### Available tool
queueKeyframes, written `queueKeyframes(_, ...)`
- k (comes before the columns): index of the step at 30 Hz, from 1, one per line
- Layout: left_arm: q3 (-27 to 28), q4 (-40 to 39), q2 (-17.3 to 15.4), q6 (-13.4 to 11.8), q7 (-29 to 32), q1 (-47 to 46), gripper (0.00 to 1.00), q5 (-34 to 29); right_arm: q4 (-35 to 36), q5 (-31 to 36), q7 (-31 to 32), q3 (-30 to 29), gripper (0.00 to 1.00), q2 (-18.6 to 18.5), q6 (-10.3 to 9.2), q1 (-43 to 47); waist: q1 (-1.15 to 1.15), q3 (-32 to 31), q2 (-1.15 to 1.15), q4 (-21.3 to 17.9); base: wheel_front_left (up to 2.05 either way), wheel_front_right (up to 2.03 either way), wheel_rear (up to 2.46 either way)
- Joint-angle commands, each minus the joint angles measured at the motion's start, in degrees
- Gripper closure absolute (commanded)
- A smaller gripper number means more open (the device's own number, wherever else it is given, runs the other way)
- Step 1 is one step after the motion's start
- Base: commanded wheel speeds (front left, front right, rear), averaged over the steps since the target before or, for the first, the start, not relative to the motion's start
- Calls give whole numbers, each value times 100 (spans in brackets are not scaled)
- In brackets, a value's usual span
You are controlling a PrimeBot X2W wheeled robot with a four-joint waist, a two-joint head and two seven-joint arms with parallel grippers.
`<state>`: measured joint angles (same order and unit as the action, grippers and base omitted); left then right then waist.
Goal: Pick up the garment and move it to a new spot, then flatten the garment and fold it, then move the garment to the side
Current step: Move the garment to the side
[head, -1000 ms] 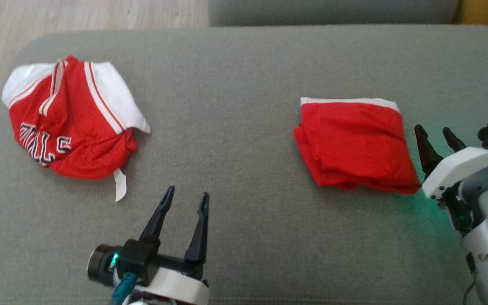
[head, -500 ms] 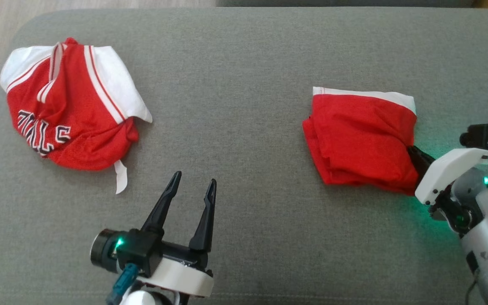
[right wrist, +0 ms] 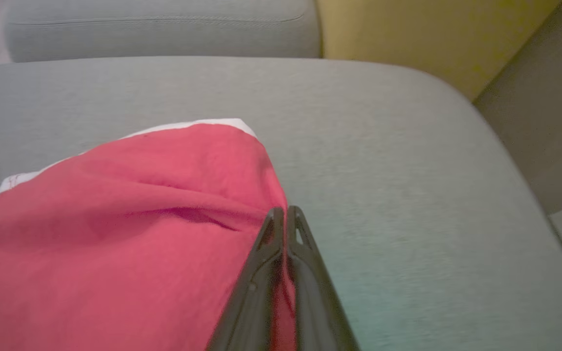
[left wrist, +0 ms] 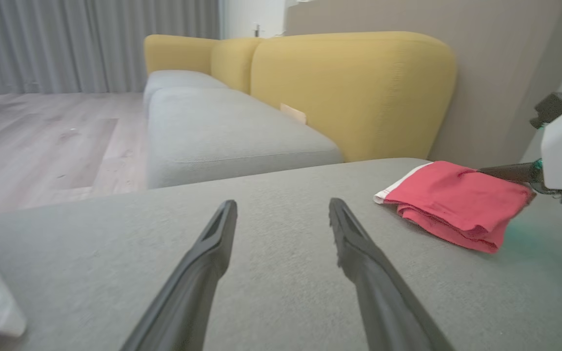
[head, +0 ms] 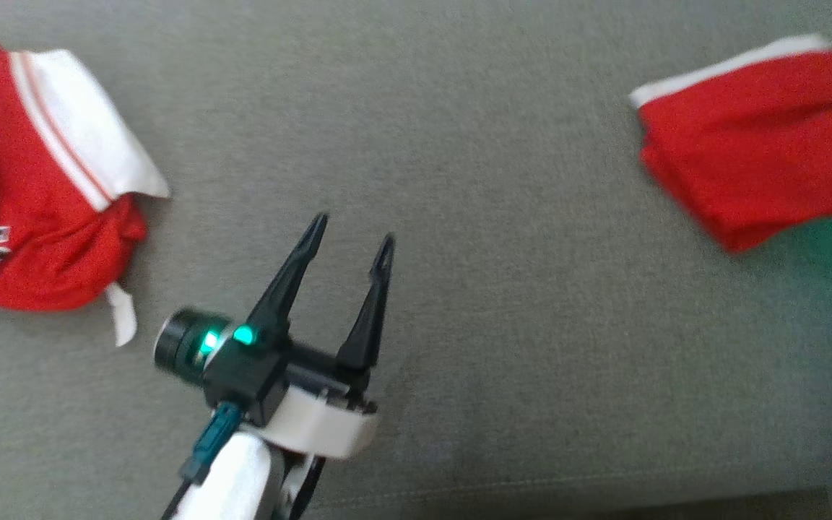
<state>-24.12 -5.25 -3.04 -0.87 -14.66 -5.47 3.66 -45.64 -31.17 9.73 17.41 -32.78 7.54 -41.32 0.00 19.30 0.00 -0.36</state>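
Final step, by the look of it: right gripper clamped on the folded red garment.
Nearest, the left gripper hovers over the grey cushion, fingers spread and empty; beyond, to the right, the garment lies on the cushion, its edge pinched between the right fingers; next calls for a low, steady carry sideways, folds kept intact.

Left gripper is holding its fingers spread wide; right gripper is pinching the garment between its fingertips.
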Motion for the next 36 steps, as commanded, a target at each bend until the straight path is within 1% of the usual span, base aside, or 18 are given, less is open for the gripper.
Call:
queueKeyframes(1,111,-209,16,26,-34,-219,0,-52,95,67,-73,-24,100,-220,-5,-97,0,290,0,-253,0,0,0)
queueKeyframes(4,28,-229,16,131,-34,-585,0,-141,-55,378,-150,-189,100,-389,-5,-422,0,511,0,-393,0,0,0)
queueKeyframes(7,-1,-276,16,171,-34,-885,0,-184,-221,683,-293,-363,100,-511,-5,-712,0,701,0,-495,0,0,0)
queueKeyframes(12,46,-342,16,179,-34,-1114,0,-234,-414,1333,-469,-712,100,-593,-5,-1025,0,936,0,-588,0,0,0)
queueKeyframes(15,69,-342,15,193,-34,-1133,0,-223,-530,1678,-528,-1020,100,-594,-5,-1126,0,1013,0,-583,0,0,0)
queueKeyframes(17,69,-328,15,204,-34,-1127,0,-218,-598,2038,-619,-1245,100,-605,-5,-1173,0,1030,0,-566,0,0,0)
queueKeyframes(18,65,-318,15,211,-34,-1125,0,-211,-626,2236,-659,-1357,45,-594,-5,-1183,0,1019,0,-548,0,0,0)
queueKeyframes(19,58,-270,15,215,-34,-1100,0,-193,-650,2669,-778,-1564,0,-502,-5,-1165,0,936,0,-501,0,0,0)
queueKeyframes(22,89,-187,15,164,-34,-1021,0,-165,-580,3335,-1044,-1854,0,-225,-5,-1050,0,675,0,-430,0,0,0)
queueKeyframes(25,178,-84,16,70,-34,-837,0,-47,-491,3783,-1375,-2109,0,289,-5,-801,0,246,0,-347,0,0,0)
queueKeyframes(27,295,22,16,-8,-34,-647,0,120,-506,3838,-1587,-2245,0,691,-5,-569,0,-83,0,-291,0,0,0)
queueKeyframes(28,364,87,16,-50,-34,-539,0,214,-512,3938,-1707,-2212,0,836,-5,-414,0,-263,0,-256,0,0,0)
queueKeyframes(31,570,330,16,-164,-34,-199,0,445,-571,3940,-2077,-2243,0,1328,-5,57,0,-790,0,-145,0,0,0)
queueKeyframes(36,884,648,16,-318,-34,314,0,662,-491,3572,-2434,-2151,0,2101,-5,899,0,-1558,0,30,0,0,0)
